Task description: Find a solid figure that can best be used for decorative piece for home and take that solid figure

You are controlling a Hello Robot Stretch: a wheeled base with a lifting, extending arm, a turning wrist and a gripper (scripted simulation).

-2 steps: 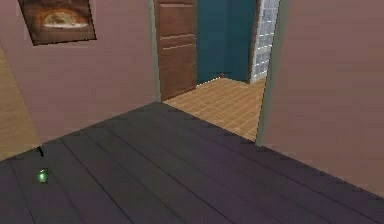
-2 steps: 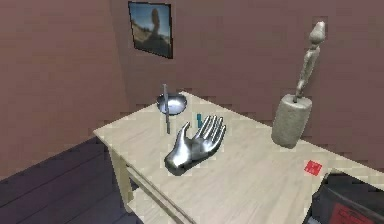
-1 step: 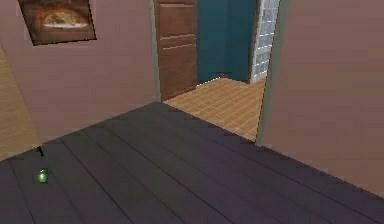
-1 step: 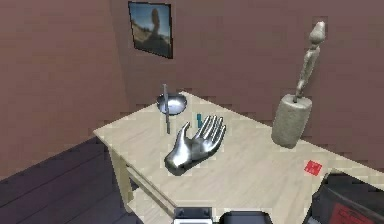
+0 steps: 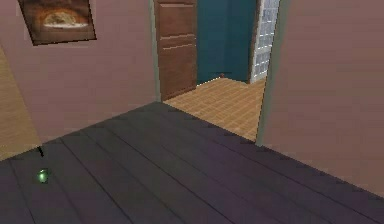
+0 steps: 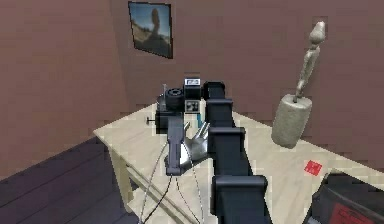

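One thing first, Ben: where is the statue?

On the light wooden table point(image 6: 280, 165), Ana, in the arm side view. The statue point(image 6: 292, 120) is a pale stone figure with a thick base and a thin part rising from it. It stands upright toward the table's far right, close to the pink wall.

And the gripper?

The gripper point(image 6: 177, 152) is over the table's left part, at the end of the dark arm point(image 6: 228, 150), with the two white marker squares point(image 6: 192, 82) beside it. The arm lies between it and the statue, and the two are well apart.

Are the fingers wide, narrow, holding something?

I cannot tell, Ana. The tabletop and something pale lie right behind them, so I cannot tell whether it holds anything either.

Anything else there?

A small red thing point(image 6: 314, 168) lies on the table near the statue's base, and a dark object point(image 6: 352, 205) sits at the near right corner. A framed picture point(image 6: 150, 27) hangs on the far wall.

And ahead?

There is a dark plank floor point(image 5: 200, 170) with a small green thing point(image 5: 42, 176) on it at the near left. A second framed picture point(image 5: 58, 20) hangs on the left wall. A doorway with a brown door point(image 5: 178, 45) has an orange tiled floor point(image 5: 220, 100) beyond it.
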